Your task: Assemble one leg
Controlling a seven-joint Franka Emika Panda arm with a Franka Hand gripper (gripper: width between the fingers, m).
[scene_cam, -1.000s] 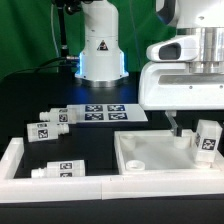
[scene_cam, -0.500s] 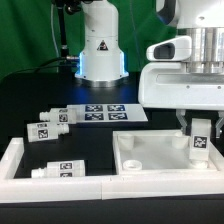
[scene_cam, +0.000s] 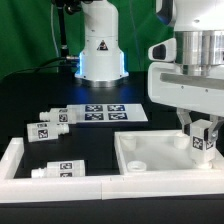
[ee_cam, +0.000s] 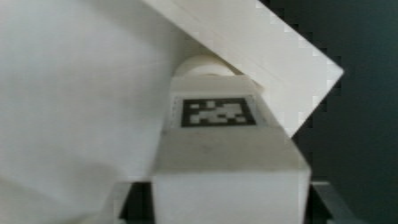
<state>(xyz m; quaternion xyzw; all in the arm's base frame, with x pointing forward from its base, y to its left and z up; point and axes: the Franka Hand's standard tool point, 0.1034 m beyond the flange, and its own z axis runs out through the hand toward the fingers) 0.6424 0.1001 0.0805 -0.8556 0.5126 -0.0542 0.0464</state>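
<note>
— What does the hand [scene_cam: 203, 132] hold?
— It grips the leg [scene_cam: 204, 144], clamped upright, tag facing outward.
— And below?
— The white panel [scene_cam: 150, 160], just beneath the hand. Three other legs [scene_cam: 60, 117] [scene_cam: 42, 130] [scene_cam: 62, 170] lie well away on the surface [scene_cam: 30, 100].

The marker board [scene_cam: 100, 112] lies flat on the black table [scene_cam: 30, 95] just above the frame's middle, its square tags facing up. A large white square panel [scene_cam: 150, 165] with a raised rim fills the lower right. A white L-shaped rail [scene_cam: 12, 160] borders the lower left corner and bottom edge.
</note>
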